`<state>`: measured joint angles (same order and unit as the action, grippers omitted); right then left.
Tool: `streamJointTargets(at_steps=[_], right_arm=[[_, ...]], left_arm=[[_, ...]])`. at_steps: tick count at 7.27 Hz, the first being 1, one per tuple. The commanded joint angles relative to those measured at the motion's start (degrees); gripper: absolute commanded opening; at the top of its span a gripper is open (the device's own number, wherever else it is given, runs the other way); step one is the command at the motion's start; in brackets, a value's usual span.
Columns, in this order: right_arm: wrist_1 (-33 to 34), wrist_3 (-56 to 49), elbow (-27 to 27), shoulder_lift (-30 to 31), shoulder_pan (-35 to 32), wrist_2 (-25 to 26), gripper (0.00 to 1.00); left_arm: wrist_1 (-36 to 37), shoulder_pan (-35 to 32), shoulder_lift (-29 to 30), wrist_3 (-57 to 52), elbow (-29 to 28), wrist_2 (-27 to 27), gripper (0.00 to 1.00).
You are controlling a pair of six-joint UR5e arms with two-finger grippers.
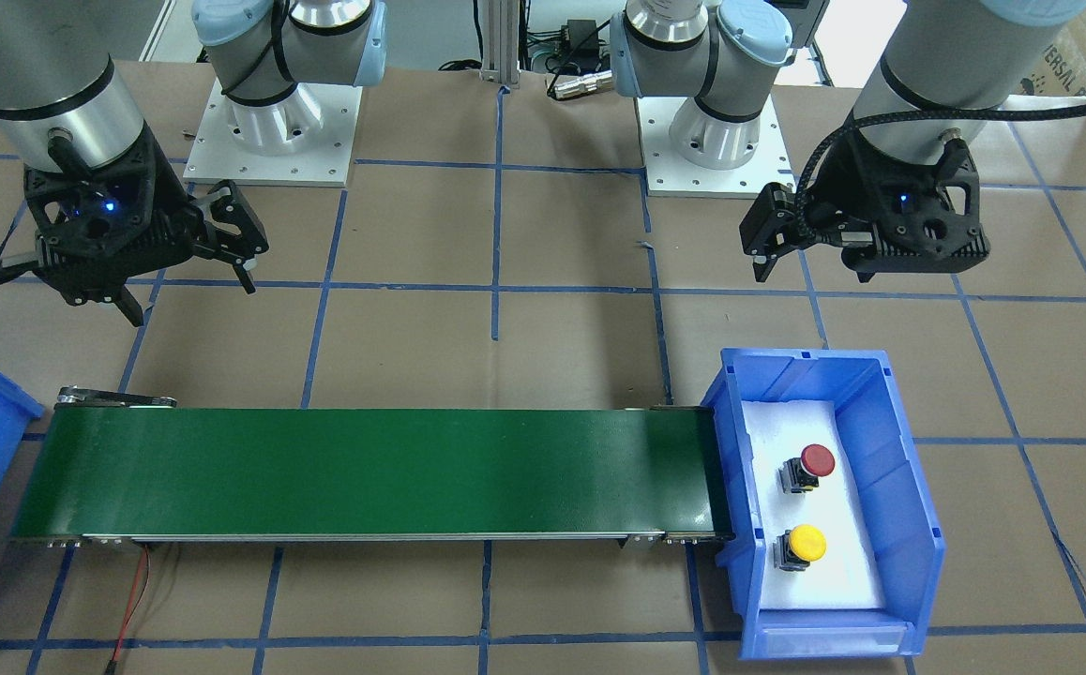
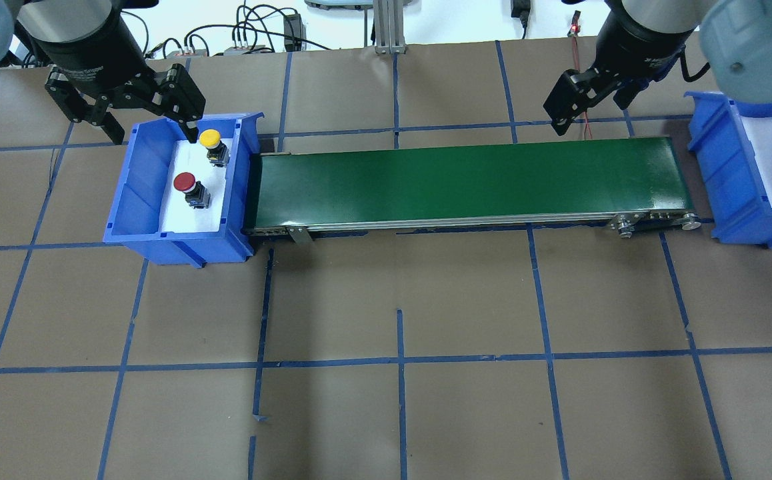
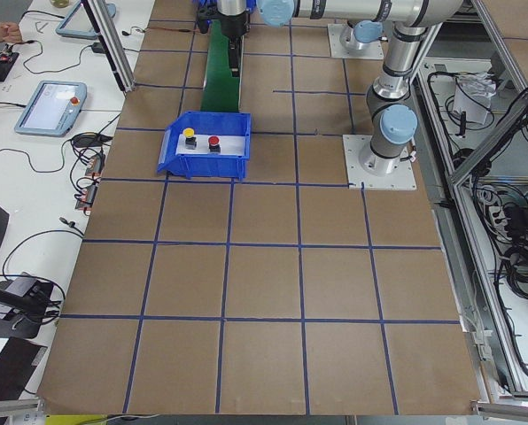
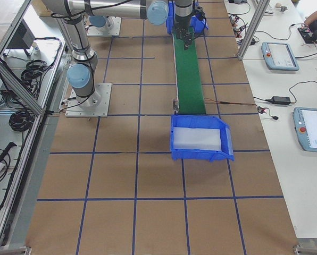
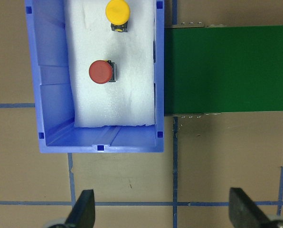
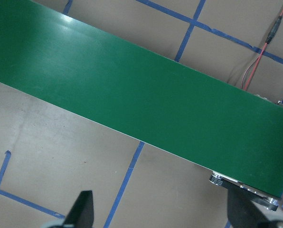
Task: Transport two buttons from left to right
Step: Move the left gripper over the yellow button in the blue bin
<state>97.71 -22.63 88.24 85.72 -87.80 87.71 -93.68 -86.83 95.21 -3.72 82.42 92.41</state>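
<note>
**Both buttons sit in the left-end bin; both grippers spread, hanging clear**

- Table (image 2: 399, 300): flat, covered in matte brown sheet, gridded with blue tape lines.
- Conveyor belt (image 2: 466, 180): long dark-green strip, smooth with a slight sheen. It has a thin metal side rail and runs left-right between two bins.
- Left arm (image 2: 86, 33): silver tube with a black wrist, pointing straight down. It hangs high by the left bin and touches nothing.
- Right arm (image 2: 646, 33): same build, wrist also down, raised over the right part of the belt.
- Left bin (image 2: 126, 200): blue moulded plastic, rectangular, with ribbed walls and a low front lip. It sits right against the belt's left end, and a white foam pad (image 2: 173, 217) with a slightly grainy surface covers its floor.
- Right bin (image 2: 719, 180): same type, with a white pad showing, at the belt's right end.
- Left gripper (image 5: 163, 211): black fingers spread wide. In its wrist view only bare table shows between them, and the bin lies ahead of the tips.
- Right gripper (image 6: 161, 211): fingers spread the same way, with the belt running diagonally below.
- Red button (image 2: 186, 181): round glossy mushroom cap on a small black-grey square base, cap up. It stands on the foam at the robot-side half of the left bin.
- Yellow button (image 2: 211, 139): same shape with a yellow cap, cap up. It stands on the same foam nearer the far wall, close to the red one but not touching.
</note>
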Motion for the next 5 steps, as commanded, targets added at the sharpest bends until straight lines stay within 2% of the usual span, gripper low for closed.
streamJointTargets(at_steps=[1, 5], right_arm=[[-0.06, 13.64, -0.08, 0.24, -0.01, 0.00, 1.00], [-0.85, 13.84, -0.08, 0.42, -0.01, 0.62, 1.00]], left_arm=[[0.16, 0.00, -0.02, 0.03, 0.02, -0.04, 1.00], [0.34, 0.00, -0.11, 0.03, 0.20, 0.05, 1.00]])
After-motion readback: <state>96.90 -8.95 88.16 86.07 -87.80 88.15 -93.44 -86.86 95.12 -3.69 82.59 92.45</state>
